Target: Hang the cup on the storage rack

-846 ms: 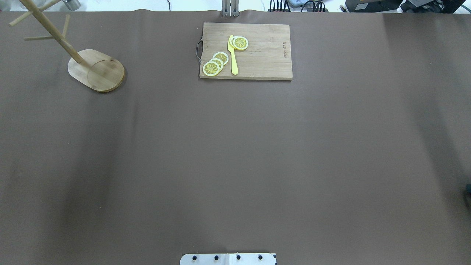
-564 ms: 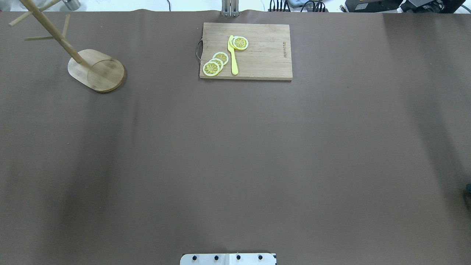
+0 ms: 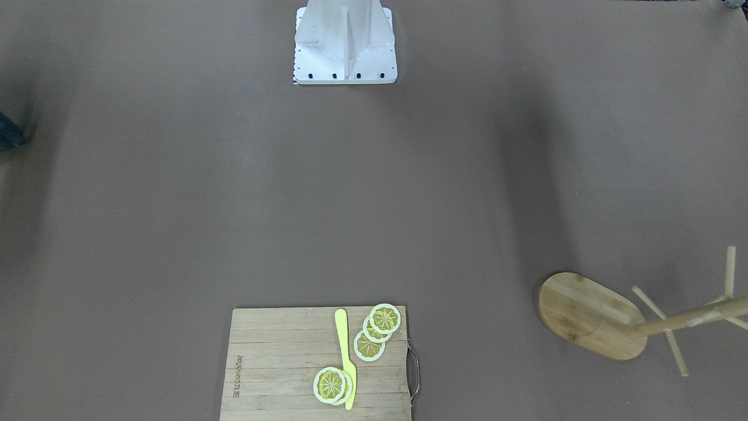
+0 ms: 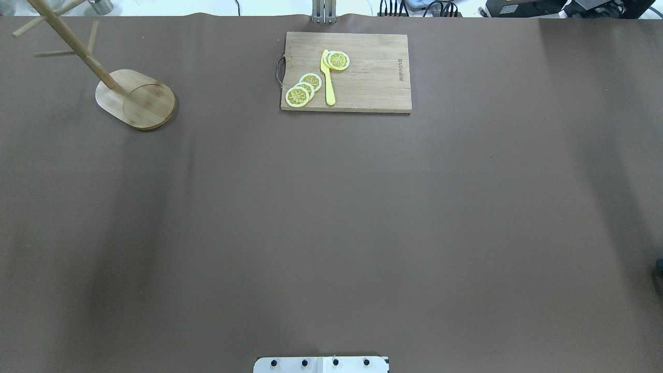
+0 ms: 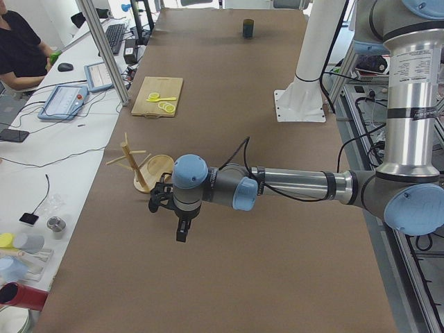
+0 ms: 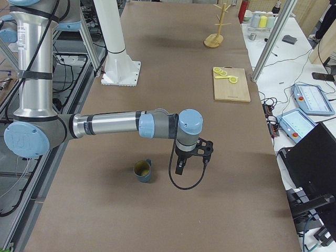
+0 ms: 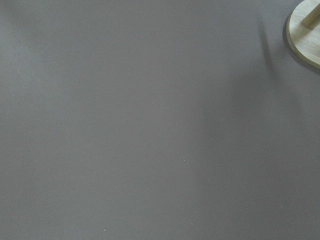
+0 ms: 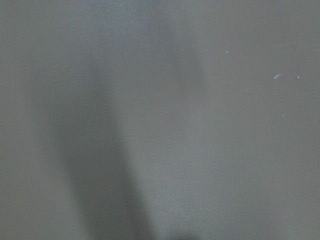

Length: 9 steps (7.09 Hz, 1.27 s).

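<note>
The dark teal cup stands upright on the brown table, yellowish inside, handle toward the far side. It is small at the far end in the exterior left view and only a sliver at the overhead view's right edge. The bamboo storage rack stands at the far left, also seen from the front; its base edge shows in the left wrist view. My right gripper hovers just right of the cup, apart from it. My left gripper hovers near the rack. I cannot tell if either is open.
A bamboo cutting board with lemon slices and a yellow knife lies at the far middle. The white robot pedestal stands at the near edge. A person sits beside the table.
</note>
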Each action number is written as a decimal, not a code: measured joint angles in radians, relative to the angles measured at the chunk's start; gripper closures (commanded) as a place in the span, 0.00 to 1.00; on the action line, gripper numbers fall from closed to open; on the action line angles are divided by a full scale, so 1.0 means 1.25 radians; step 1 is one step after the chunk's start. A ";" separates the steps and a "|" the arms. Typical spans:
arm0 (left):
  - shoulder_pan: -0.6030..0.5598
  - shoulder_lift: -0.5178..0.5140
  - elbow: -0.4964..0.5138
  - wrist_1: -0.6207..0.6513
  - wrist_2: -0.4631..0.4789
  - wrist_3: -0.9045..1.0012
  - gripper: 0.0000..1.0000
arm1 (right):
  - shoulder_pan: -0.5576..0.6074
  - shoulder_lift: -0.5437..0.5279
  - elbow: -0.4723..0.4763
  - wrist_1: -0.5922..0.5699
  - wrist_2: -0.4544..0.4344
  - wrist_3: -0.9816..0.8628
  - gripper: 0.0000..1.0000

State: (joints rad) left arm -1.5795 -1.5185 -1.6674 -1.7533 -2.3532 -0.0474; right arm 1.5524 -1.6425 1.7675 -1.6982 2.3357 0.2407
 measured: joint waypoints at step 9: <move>0.000 -0.002 -0.001 0.004 -0.002 -0.004 0.02 | -0.002 0.022 -0.005 0.019 0.015 0.001 0.00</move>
State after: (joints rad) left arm -1.5800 -1.5206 -1.6685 -1.7479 -2.3553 -0.0520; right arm 1.5494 -1.6155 1.7611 -1.6746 2.3540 0.2418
